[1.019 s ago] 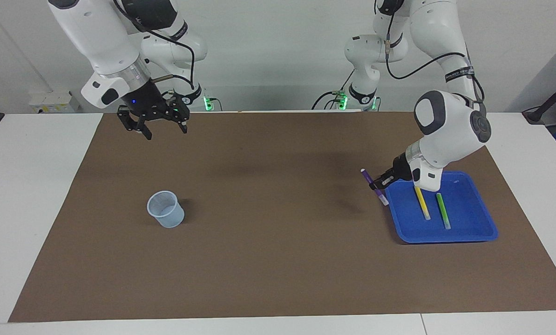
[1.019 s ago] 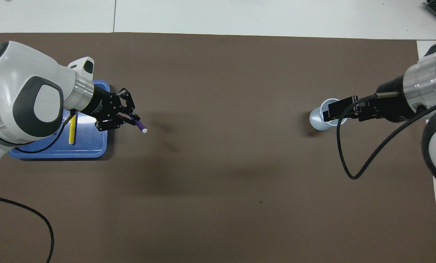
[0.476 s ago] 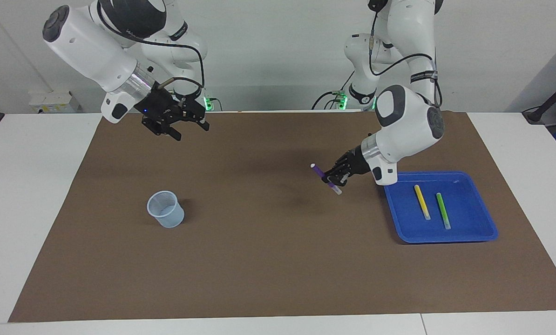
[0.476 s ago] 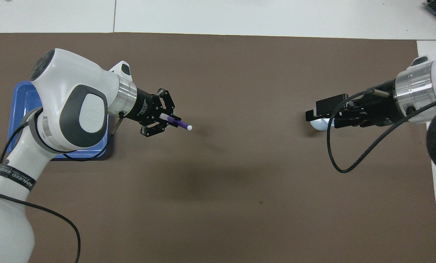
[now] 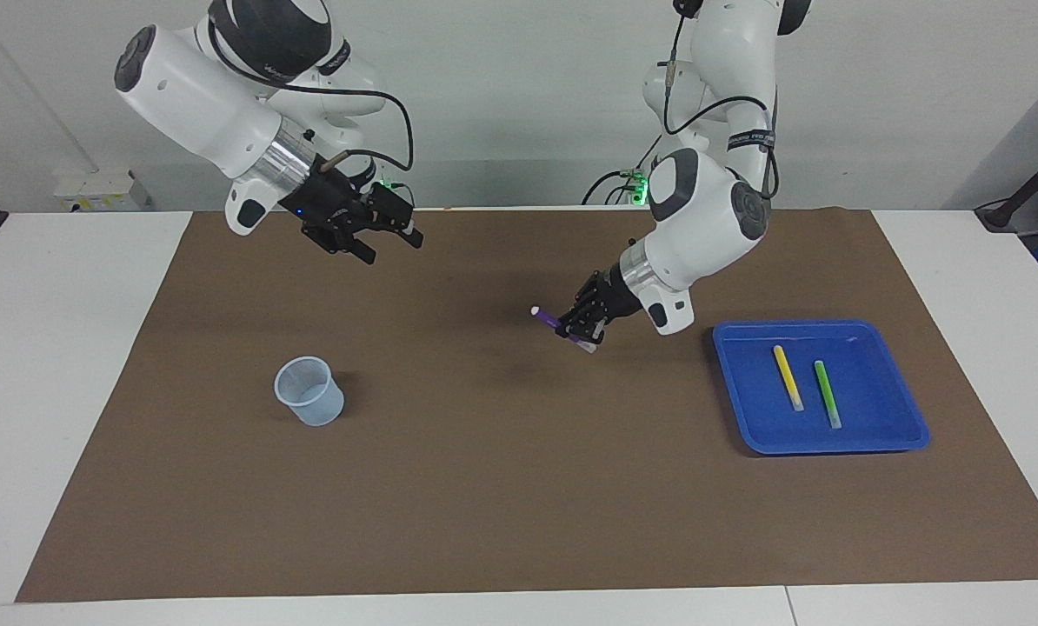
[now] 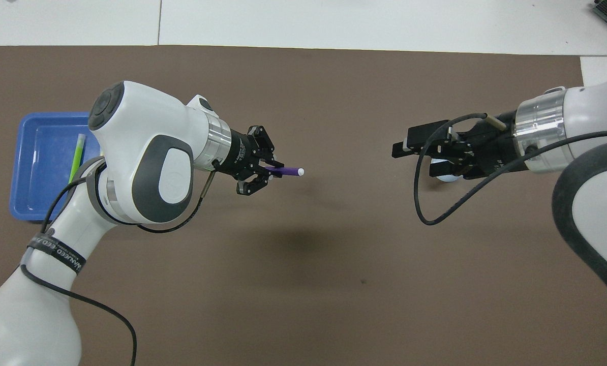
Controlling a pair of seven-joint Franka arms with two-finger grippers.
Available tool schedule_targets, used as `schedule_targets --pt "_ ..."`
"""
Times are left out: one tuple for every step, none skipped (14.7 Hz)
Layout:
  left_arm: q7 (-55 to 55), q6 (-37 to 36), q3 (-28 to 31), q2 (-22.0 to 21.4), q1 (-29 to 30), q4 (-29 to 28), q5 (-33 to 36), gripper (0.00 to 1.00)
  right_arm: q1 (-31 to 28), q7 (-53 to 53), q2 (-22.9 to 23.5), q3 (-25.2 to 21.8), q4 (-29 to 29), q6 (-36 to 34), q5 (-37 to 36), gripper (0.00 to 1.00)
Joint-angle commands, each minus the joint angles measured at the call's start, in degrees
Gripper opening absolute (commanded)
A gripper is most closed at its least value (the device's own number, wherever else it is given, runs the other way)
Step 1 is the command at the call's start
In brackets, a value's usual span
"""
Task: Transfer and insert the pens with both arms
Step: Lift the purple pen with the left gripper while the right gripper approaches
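My left gripper (image 5: 574, 329) (image 6: 264, 172) is shut on the purple pen (image 5: 550, 319) (image 6: 286, 172) and holds it above the middle of the brown mat. The pen's pale tip points toward the right arm's end. A yellow pen (image 5: 788, 377) and a green pen (image 5: 827, 394) (image 6: 76, 157) lie side by side in the blue tray (image 5: 884, 437) (image 6: 31, 173). In the overhead view my left arm hides the yellow one. My right gripper (image 5: 395, 250) (image 6: 402, 142) hangs open and empty in the air, facing the purple pen with a gap between them.
A pale blue plastic cup (image 5: 309, 391) (image 6: 442, 170) stands upright on the mat (image 5: 519, 504) toward the right arm's end; from overhead the right gripper covers most of it. The blue tray sits at the left arm's end. White tabletop (image 5: 67, 365) borders the mat.
The left gripper has carried the purple pen from the tray's edge out over the middle of the mat. The right gripper, still open, has swung toward the middle as well.
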Motion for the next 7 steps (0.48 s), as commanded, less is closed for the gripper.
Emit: schedule_targets --pt "-1.0 1.6 0.8 0.1 -1.6 0.0 -5.0 0.00 -0.6 0.6 -2.0 -0.1 -3.2 1.5 1.5 0.97" --pt "-1.2 2.4 0.9 0.0 -3.3 0.1 -5.2 0.00 -0.5 0.9 -2.5 -0.1 -3.9 2.5 1.5 0.94" --pt "-1.3 3.5 0.8 0.0 -4.1 -0.1 -5.2 0.00 -0.2 1.1 -2.8 -0.1 -5.2 4.9 1.5 0.92" --pt "-1.3 4.2 0.8 -0.1 -4.9 -0.3 -5.3 0.00 -0.2 1.2 -3.0 0.0 -6.1 7.4 1.5 0.91" --pt "-1.2 4.6 0.8 0.0 -5.4 -0.2 -5.4 0.00 0.0 2.0 -3.1 0.1 -6.3 9.4 1.4 0.89" --pt "-1.5 4.9 0.6 0.0 -5.8 0.2 -5.4 0.00 1.1 2.7 -2.9 0.1 -6.6 10.5 1.4 0.87" --pt "-3.2 6.2 0.3 0.0 -6.9 0.3 -5.4 0.00 1.8 3.0 -2.7 0.1 -7.0 11.8 1.3 0.84"
